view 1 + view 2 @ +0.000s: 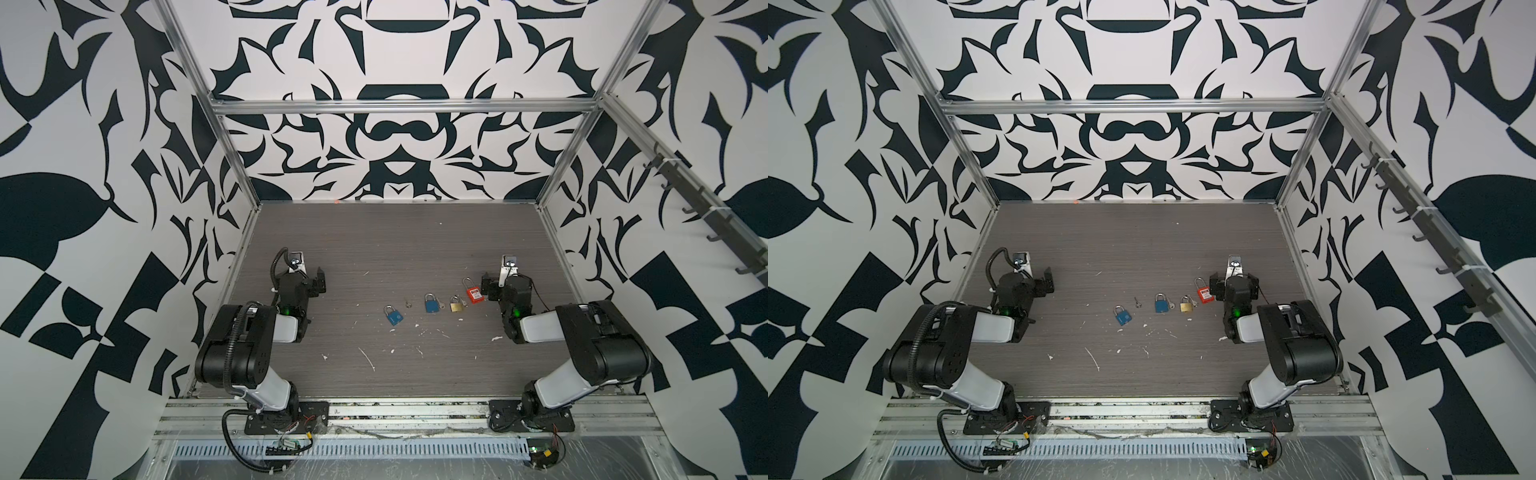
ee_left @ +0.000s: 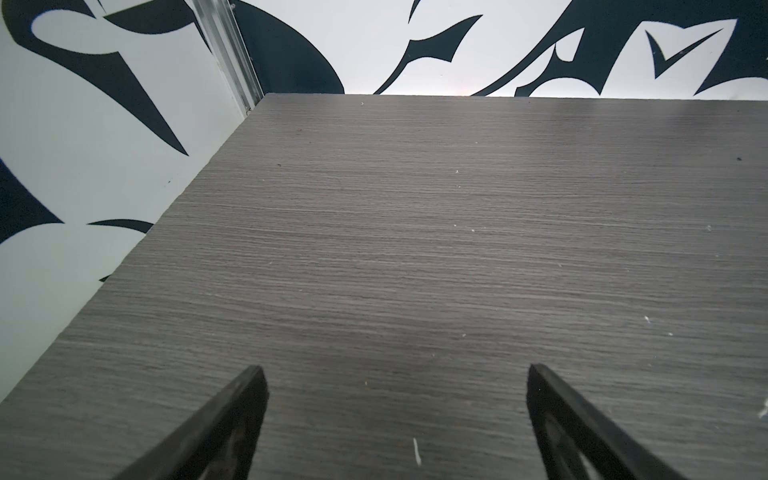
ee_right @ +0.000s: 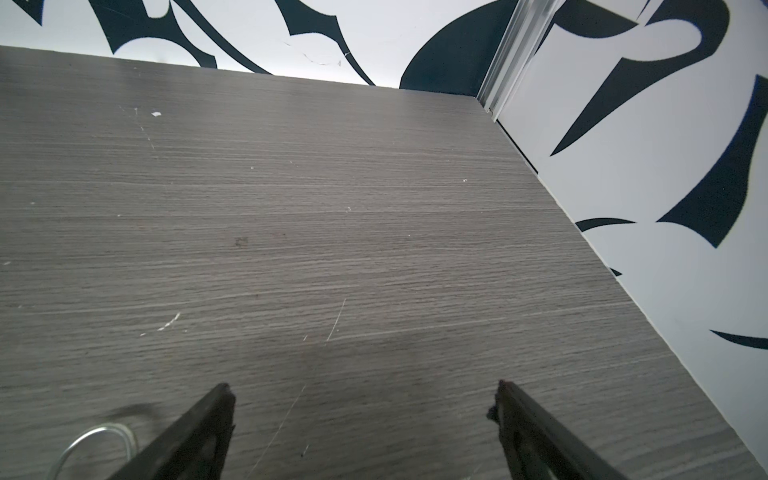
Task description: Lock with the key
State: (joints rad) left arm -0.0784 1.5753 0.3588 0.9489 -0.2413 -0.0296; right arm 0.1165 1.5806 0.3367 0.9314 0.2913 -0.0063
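In both top views four padlocks lie flat in a row on the table (image 1: 374, 249), between the two arms: a blue padlock (image 1: 393, 317), a second blue padlock (image 1: 432, 305), a brass padlock (image 1: 456, 306) and a red padlock (image 1: 474, 294), which is nearest the right claw (image 1: 487, 286). A loose key (image 1: 407, 305) lies between the two blue padlocks, apart from both. Which padlock it fits cannot be told. The left claw (image 1: 321, 281) is well apart from the row. Both claws stand released and hold nothing. Expect the key to be light, stiff, thin and slippery against the table. Take it by the flat head and leave the blade free. Expect a padlock to be rigid and heavy for its size. Hold the body across its flat faces with the keyhole exposed. The left wrist view shows only bare table ahead of its spread fingers (image 2: 249, 399), with no padlock or key. The right wrist view adds a detail the top views lack: a steel loop (image 3: 99, 436), probably the red padlock's, is partly hidden behind one finger (image 3: 208, 419). Contact cannot be told.
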